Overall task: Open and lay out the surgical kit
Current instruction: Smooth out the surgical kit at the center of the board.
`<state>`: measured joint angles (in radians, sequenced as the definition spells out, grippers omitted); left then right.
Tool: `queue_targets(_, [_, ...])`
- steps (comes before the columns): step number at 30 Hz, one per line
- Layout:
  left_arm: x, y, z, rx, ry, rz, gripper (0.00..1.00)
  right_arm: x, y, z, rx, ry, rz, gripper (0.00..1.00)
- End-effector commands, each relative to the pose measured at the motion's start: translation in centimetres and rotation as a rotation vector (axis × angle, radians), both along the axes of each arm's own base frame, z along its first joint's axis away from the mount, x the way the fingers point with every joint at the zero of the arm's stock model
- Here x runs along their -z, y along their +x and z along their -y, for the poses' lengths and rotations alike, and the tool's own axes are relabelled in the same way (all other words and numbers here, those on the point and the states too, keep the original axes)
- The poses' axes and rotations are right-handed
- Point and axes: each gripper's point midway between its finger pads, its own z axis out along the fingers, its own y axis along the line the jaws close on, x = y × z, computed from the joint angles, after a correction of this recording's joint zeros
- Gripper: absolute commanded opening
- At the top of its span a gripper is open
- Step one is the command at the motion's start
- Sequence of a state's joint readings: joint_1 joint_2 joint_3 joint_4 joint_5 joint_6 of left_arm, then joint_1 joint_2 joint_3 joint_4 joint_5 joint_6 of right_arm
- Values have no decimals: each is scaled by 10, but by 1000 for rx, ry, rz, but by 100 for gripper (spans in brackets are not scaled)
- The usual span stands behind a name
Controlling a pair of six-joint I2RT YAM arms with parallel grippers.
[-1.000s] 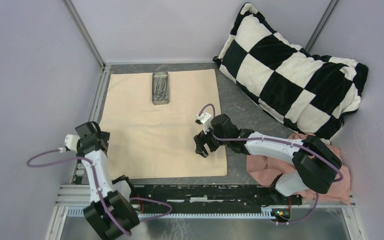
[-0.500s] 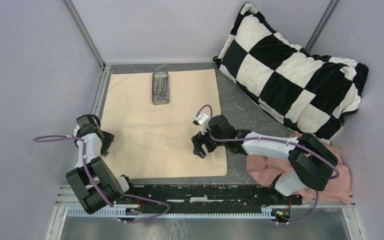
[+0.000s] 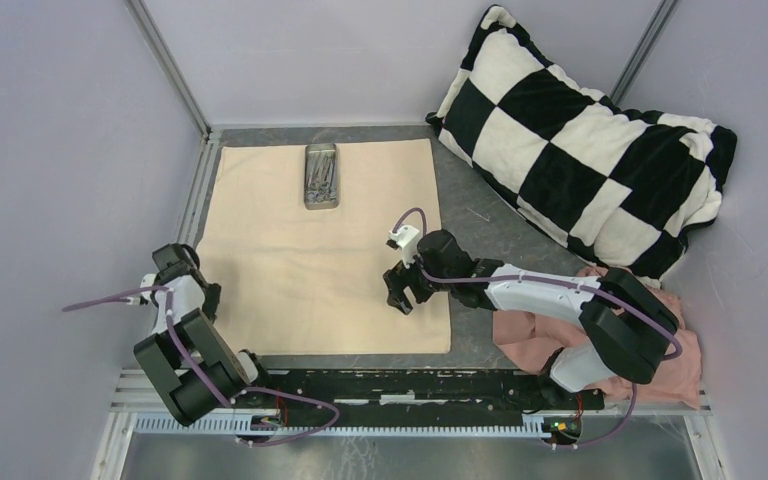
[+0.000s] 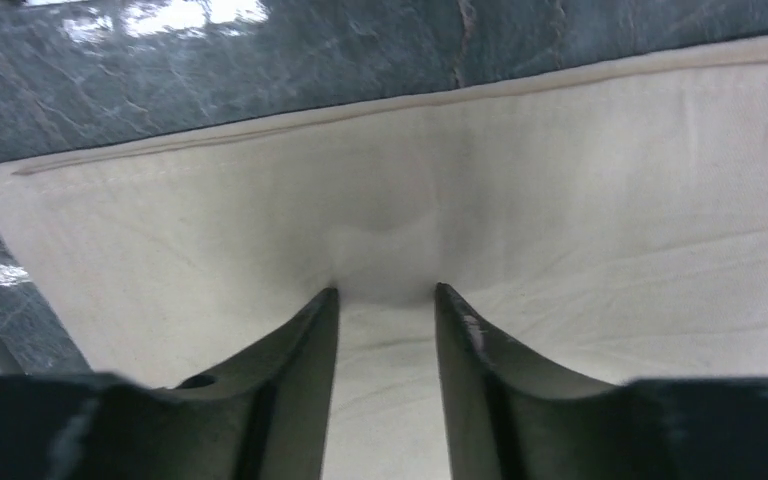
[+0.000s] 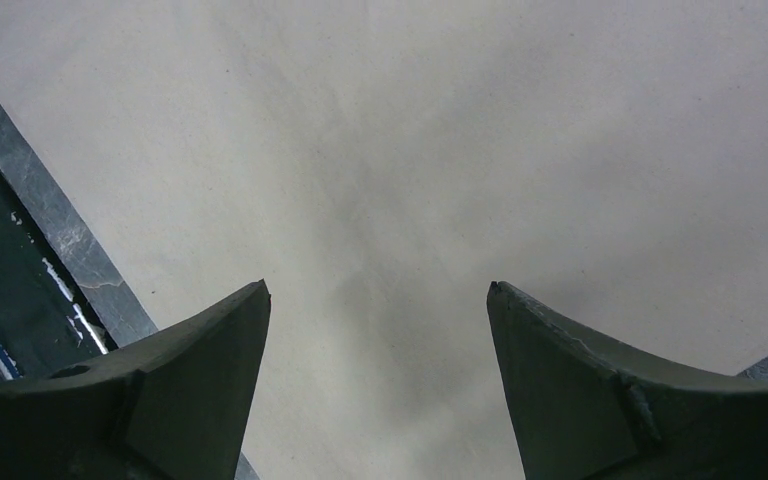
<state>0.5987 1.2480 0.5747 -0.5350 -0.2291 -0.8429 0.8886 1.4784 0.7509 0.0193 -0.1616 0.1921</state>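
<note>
Nearest, at the near-left edge of the cloth wrap: left gripper, tips pressed onto the fabric just inside the hemmed border, only a narrow gap between the fingers, a small pucker of cloth raised right at the tips. Reads as a pinch aimed at that edge, probably to tug the wrap flat or square it up. Cannot tell whether the fold is actually caught. Left arm folded tight over its base, elbow low, wrist tipped down toward the table. Further in, near the right edge of the wrap: right gripper, fingers spread wide, nothing between them but bare beige cloth; hovering or lightly resting, cannot say which. Likely posted there to pin or smooth that side against a pull from the opposite edge. Right arm stretched long and low, upper links above the pink cloth, wrist bent down. Wrap itself open and flat, hardly a crease. At its far edge, about midway along: metal tray, steel instruments bunched inside — none laid out yet. Judged so: unwrapping near done, laying-out not begun. Beyond, off the wrap at far right — checkered pillow, apart from both arms.
</note>
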Motion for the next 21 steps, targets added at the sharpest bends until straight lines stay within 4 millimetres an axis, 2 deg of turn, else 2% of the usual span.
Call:
queue_targets(1, [29, -22, 10, -112, -76, 3, 39, -15, 7, -1, 10, 28, 68, 87])
queue_targets(3, [25, -23, 10, -107, -77, 7, 31, -14, 7, -1, 9, 26, 67, 87])
queue_targets(5, [20, -25, 11, -108, -72, 11, 19, -14, 6, -1, 5, 27, 63, 87])
queue_targets(9, [2, -23, 13, -128, -67, 51, 2, -12, 6, 0, 9, 20, 63, 87])
queue_targets(15, [-35, -31, 12, -186, -25, 79, 2, -5, 4, 1, 6, 8, 49, 87])
queue_targets(18, [-59, -8, 7, -67, 27, 188, 2, 0, -2, -6, -29, -1, 34, 88])
queue_targets(19, [-64, -7, 3, -36, 50, 172, 10, 1, -4, -10, -41, -7, 34, 88])
queue_targets(20, [-68, -3, 0, 6, 68, 166, 22, 2, -5, -13, -46, -12, 35, 88])
queue_targets(21, [-69, 4, 1, 52, 66, 164, 52, 1, -7, -17, -50, -12, 38, 88])
